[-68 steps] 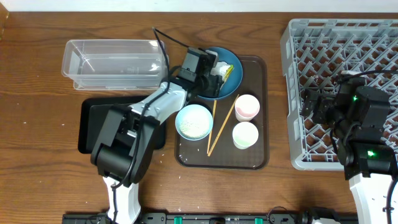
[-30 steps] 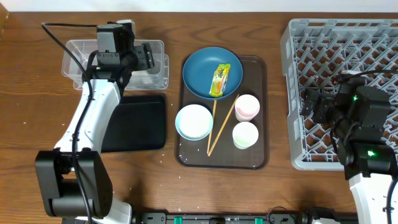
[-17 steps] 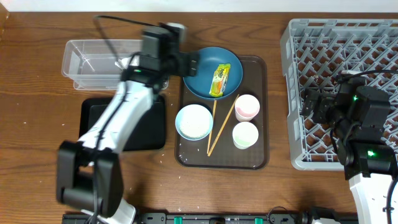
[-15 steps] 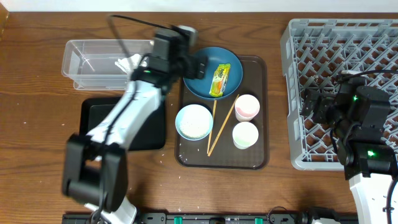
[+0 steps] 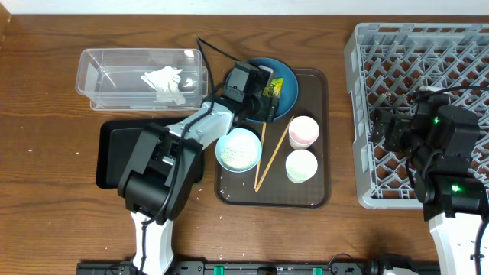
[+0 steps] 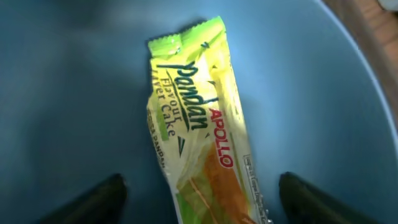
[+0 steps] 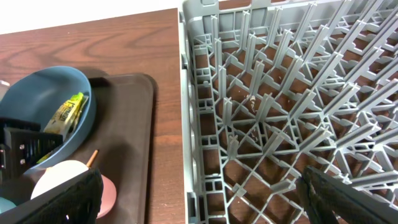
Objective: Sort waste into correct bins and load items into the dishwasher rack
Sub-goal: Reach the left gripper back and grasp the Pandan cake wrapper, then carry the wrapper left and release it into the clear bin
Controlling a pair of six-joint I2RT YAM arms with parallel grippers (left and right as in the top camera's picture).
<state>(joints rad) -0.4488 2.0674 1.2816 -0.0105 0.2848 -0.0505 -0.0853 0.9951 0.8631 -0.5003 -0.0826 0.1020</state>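
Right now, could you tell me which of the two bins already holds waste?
The clear tub, with crumpled white paper lying inside; the black tray shows none on its visible part.

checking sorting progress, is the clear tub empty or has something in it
Not empty: a crumpled white wad lies inside the clear tub, toward its right end.

Looks like a robotics lab bench: wooden surface (image 5: 46,191), mounting rail (image 5: 267,269) at six o'clock, dishwasher rack (image 5: 359,122) at three.
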